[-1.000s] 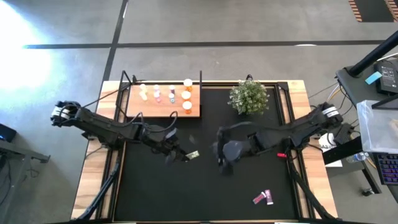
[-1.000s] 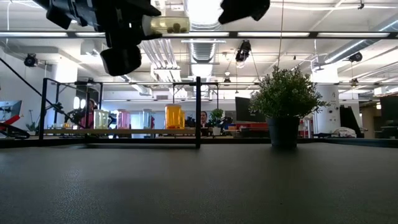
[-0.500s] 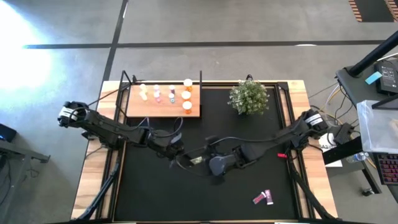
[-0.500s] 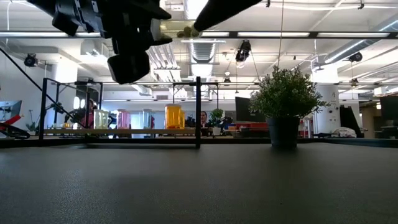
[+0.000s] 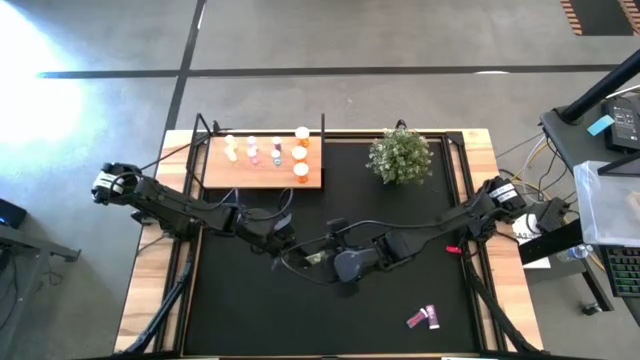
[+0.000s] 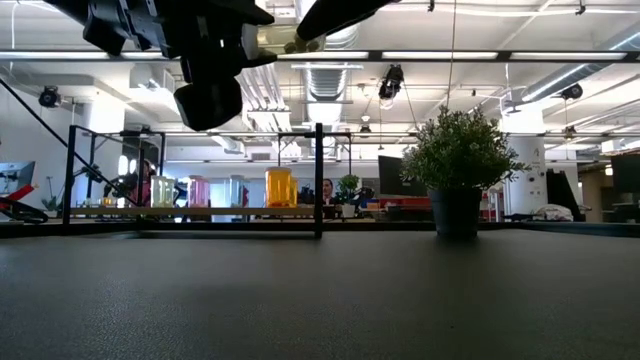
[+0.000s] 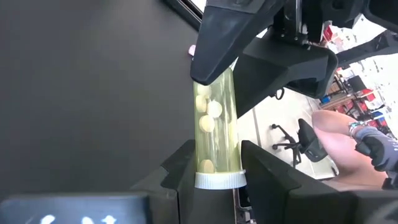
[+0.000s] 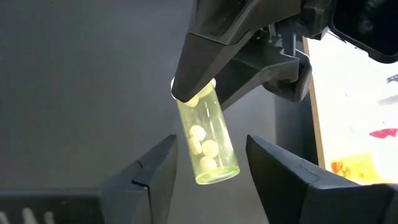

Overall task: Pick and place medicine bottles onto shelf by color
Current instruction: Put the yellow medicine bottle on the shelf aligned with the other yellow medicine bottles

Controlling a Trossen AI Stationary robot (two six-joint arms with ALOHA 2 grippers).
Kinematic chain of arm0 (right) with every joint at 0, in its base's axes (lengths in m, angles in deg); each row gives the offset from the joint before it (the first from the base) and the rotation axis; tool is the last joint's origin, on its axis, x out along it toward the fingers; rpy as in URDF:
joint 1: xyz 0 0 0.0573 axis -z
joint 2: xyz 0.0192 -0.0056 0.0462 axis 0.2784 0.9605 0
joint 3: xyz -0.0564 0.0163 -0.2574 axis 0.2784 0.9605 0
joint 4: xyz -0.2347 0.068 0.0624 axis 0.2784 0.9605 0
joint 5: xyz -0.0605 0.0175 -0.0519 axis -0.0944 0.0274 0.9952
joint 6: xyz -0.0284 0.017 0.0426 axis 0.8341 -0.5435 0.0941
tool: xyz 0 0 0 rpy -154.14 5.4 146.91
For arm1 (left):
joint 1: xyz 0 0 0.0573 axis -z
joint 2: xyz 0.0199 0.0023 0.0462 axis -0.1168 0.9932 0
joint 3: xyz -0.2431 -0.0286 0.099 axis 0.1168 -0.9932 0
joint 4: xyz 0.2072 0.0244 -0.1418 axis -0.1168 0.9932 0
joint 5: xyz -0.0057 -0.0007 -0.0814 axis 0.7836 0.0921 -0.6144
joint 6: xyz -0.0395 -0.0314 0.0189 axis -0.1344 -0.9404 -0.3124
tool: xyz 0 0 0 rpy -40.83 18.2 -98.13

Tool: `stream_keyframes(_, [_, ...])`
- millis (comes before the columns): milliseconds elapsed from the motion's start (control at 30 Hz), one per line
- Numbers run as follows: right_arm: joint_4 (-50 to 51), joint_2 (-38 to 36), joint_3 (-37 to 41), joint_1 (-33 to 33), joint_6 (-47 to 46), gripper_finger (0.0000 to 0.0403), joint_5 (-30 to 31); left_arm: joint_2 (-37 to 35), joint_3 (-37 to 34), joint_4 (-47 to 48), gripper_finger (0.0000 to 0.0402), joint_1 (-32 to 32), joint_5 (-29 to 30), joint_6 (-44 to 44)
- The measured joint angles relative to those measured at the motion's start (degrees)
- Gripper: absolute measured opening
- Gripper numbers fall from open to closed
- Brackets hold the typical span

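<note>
Mid-air handover in front of the shelf (image 5: 264, 162): my left gripper (image 7: 214, 177) is clamped on the yellowish bottle (image 7: 214, 130) at its cap, my right gripper (image 8: 205, 163) straddles its base, jaws apart; I judge closing comes next.

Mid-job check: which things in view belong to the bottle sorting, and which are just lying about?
Job: yellow bottle held by the left hand, right hand open around its base; bottles on the shelf; pink bottles on the mat.
Just there: plant.
</note>
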Motion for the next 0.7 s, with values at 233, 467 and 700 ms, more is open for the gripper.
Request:
stream_keyframes(233, [0.02, 0.00, 0.02, 0.00, 0.00, 0.0128, 0.01, 0.00, -0.02, 0.02, 0.0096, 0.05, 0.00, 0.05])
stream_keyframes(467, [0.17, 0.00, 0.07, -0.02, -0.28, 0.0094, -0.18, -0.02, 0.04, 0.04, 0.0096, 0.03, 0.00, 1.05])
stream_keyframes(700, [0.24, -0.11, 0.07, -0.07, -0.77, 0.0097, -0.11, -0.03, -0.02, -1.73, 0.0105, 0.25, 0.10, 7.19])
